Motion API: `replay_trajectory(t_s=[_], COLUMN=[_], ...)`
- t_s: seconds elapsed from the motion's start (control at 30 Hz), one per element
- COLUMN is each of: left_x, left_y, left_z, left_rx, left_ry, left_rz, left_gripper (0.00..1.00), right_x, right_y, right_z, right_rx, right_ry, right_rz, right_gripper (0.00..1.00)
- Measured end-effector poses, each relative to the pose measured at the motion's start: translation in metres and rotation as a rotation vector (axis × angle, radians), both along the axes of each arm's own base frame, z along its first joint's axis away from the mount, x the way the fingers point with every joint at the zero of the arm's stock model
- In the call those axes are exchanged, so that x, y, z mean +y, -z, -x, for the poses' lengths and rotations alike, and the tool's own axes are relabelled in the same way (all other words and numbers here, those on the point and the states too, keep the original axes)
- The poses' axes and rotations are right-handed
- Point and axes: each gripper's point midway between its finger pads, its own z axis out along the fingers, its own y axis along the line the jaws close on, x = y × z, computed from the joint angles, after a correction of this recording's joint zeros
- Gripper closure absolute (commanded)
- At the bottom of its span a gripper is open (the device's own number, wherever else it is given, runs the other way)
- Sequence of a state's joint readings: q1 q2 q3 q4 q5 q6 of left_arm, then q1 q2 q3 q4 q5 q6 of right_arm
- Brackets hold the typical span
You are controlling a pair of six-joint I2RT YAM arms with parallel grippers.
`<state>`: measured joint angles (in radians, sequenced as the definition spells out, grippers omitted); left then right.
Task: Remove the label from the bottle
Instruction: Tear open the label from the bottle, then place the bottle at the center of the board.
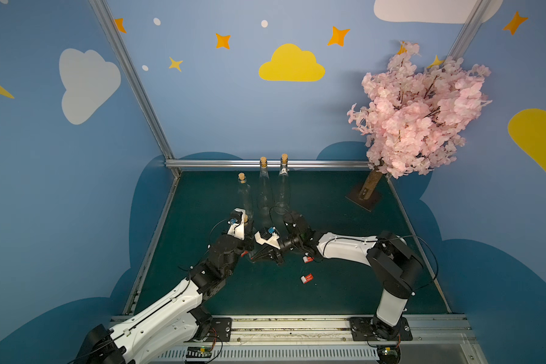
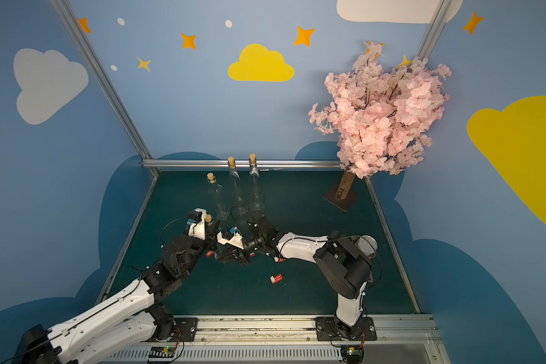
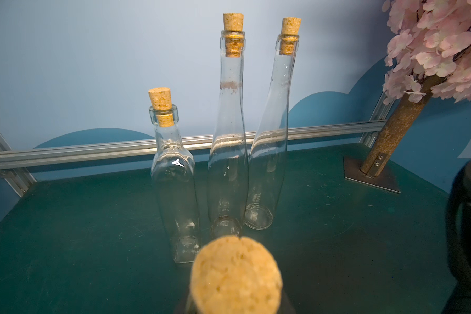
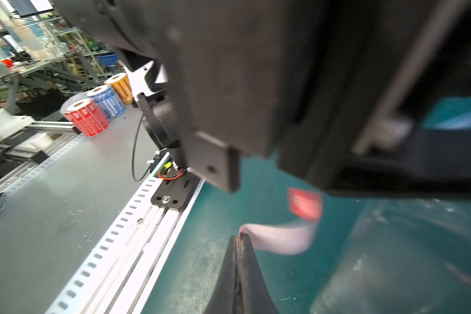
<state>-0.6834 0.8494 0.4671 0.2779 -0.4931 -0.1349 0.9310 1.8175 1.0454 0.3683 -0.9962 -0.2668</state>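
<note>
Right gripper is seen in both top views at mid-table, jaws together, pointed left at the left gripper. Left gripper is closed on the neck of the bottle, just under its cork; the glass body is mostly hidden by the arms. One loose label is lying on the green table, nearer and to the right. A second scrap is partly tucked under the right arm. Three spare bottles are stood upright at the far edge, and a pink tree is set at far right.

Left wrist view: the held bottle's cork is shown close and blurred, with no fingers in view. The spare bottles are seen beyond it, all clear glass and corked, one short and square, two tall.

Right wrist view: the fingertips are pressed shut on the white end of the label. Its strip is curled up to a red printed part beside the blurred glass of the bottle. Label rolls are seen off the table.
</note>
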Motion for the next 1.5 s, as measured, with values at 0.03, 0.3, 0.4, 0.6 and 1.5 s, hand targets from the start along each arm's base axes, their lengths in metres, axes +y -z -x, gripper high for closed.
replay_trajectory(t_s=[0.03, 0.3, 0.4, 0.6, 1.5], left_x=[0.000, 0.000, 0.001, 0.010, 0.121], left_y=[0.000, 0.000, -0.001, -0.005, -0.048], left_z=[0.000, 0.000, 0.002, 0.004, -0.083], left_rx=[0.000, -0.001, -0.004, -0.020, -0.131], left_ry=[0.000, -0.001, -0.001, -0.026, -0.367], left_rz=[0.000, 0.001, 0.003, -0.026, -0.009], left_gripper=[0.97, 0.97, 0.97, 0.97, 0.97], right_x=[0.000, 0.000, 0.000, -0.005, -0.025], right_y=[0.000, -0.002, -0.001, -0.008, 0.007], right_z=[0.003, 0.007, 0.008, 0.007, -0.035], right_rx=[0.004, 0.010, 0.013, 0.004, 0.207], right_ry=[-0.011, -0.030, -0.032, 0.005, 0.345], right_rz=[-0.001, -0.007, -0.002, 0.010, 0.226], right_gripper=[1.00, 1.00, 1.00, 1.00, 1.00])
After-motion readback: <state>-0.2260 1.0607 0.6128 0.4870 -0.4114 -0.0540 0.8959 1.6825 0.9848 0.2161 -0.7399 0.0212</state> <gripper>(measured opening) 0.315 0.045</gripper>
